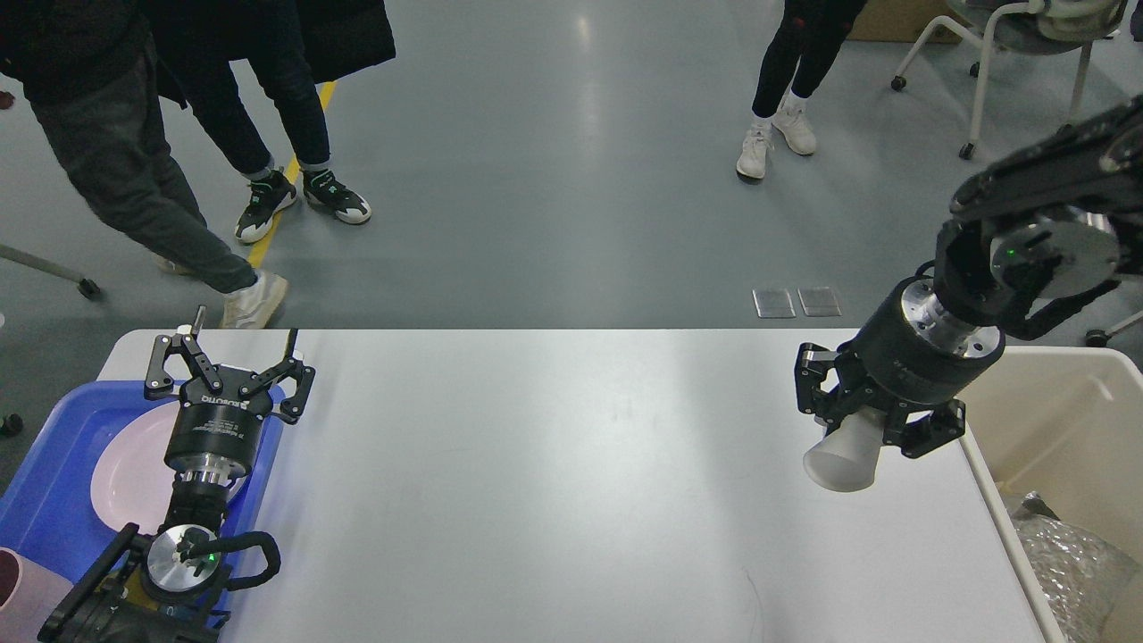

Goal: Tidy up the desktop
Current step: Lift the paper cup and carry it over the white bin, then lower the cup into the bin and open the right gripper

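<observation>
The desktop [554, 482] is a wide white table top with rounded corners. My right gripper [862, 429] is shut on a white paper cup [841, 454] and holds it in the air above the desktop's right side, mouth pointing down and left. My left gripper [234, 353] is open and empty at the desktop's far left, above the blue tray's right edge.
A blue tray [54, 473] at the left holds a pale pink plate [125, 478]; a pink cup [18, 589] sits at its near corner. A beige bin [1072, 429] with crumpled clear plastic [1072, 563] stands at the right. People stand beyond the table.
</observation>
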Robot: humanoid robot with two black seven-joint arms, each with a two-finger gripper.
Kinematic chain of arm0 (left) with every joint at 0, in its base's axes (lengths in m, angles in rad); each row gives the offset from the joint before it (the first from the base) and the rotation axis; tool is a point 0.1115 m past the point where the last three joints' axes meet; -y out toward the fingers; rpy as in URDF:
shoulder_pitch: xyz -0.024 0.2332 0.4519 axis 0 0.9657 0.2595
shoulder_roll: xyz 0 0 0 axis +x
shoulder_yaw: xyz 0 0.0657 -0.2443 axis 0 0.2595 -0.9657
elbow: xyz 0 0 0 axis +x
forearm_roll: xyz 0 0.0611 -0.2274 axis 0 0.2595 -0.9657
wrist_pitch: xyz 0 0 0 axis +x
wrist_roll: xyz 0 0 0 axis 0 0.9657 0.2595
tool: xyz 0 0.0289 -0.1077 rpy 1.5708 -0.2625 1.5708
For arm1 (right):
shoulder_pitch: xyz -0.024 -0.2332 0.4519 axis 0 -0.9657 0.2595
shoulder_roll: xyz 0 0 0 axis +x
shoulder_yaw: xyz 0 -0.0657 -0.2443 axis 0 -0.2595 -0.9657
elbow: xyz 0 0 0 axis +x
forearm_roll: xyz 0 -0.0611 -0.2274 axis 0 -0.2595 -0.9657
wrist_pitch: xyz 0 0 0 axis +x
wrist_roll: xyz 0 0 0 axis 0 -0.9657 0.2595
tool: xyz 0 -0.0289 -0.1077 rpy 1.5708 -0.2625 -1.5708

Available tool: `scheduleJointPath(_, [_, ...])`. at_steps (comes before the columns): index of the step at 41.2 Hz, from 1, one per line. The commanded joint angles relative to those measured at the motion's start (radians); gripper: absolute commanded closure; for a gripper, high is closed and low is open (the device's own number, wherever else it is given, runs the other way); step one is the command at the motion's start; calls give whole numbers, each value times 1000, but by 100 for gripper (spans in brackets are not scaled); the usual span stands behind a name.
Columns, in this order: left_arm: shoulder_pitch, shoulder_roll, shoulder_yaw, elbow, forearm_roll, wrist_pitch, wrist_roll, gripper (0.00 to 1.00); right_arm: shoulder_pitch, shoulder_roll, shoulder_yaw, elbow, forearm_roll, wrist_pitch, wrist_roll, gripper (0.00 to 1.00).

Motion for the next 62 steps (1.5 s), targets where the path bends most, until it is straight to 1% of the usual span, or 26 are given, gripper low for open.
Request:
scheduleJointPath(1, [0, 0, 0, 0, 0, -1, 0, 4, 125, 38, 7, 32, -7, 62, 2, 100])
scheduleJointPath(13, [0, 0, 0, 0, 0, 0, 0, 4, 119, 35, 4, 28, -7, 48, 3, 100])
scheduleJointPath(18, [0, 0, 0, 0, 0, -1, 0, 4, 115, 21, -27, 10, -9, 33, 5, 100])
scheduleJointPath(22, [0, 0, 0, 0, 0, 0, 0, 4, 101, 9, -88, -16, -7, -1, 9, 100])
scheduleJointPath(29, [0, 0, 1, 0, 0, 0, 0, 4, -5, -77, -178, -119, -33, -23, 9, 100])
scheduleJointPath(33, [0, 0, 2, 0, 0, 0, 0, 4, -141, -190, -180, -256, -75, -32, 6, 100])
scheduleJointPath(37, [0, 0, 2, 0, 0, 0, 0, 4, -277, -262, -166, -381, -85, -55, 6, 100])
scheduleJointPath(41, [0, 0, 2, 0, 0, 0, 0, 4, -426, -310, -143, -522, -88, -81, 9, 100])
scheduleJointPath(43, [0, 0, 2, 0, 0, 0, 0, 4, -511, -328, -119, -605, -88, -86, 9, 100])
scheduleJointPath(45, [0, 0, 2, 0, 0, 0, 0, 4, -684, -362, -36, -778, -90, -86, 9, 100])
scheduleJointPath(46, [0, 0, 2, 0, 0, 0, 0, 4, -727, -370, -13, -821, -90, -86, 9, 100])
scheduleJointPath(52, [0, 0, 2, 0, 0, 0, 0, 4, -985, -370, 77, -1076, -92, -87, 12, 100])
scheduleJointPath(57, [0, 0, 2, 0, 0, 0, 0, 4, -1209, -338, 139, -1279, -92, -116, 31, 100])
scheduleJointPath(59, [0, 0, 2, 0, 0, 0, 0, 4, -1294, -301, 151, -1351, -92, -141, 41, 100])
scheduleJointPath(62, [0, 0, 2, 0, 0, 0, 0, 4, -1416, -255, 156, -1452, -92, -193, 74, 100])
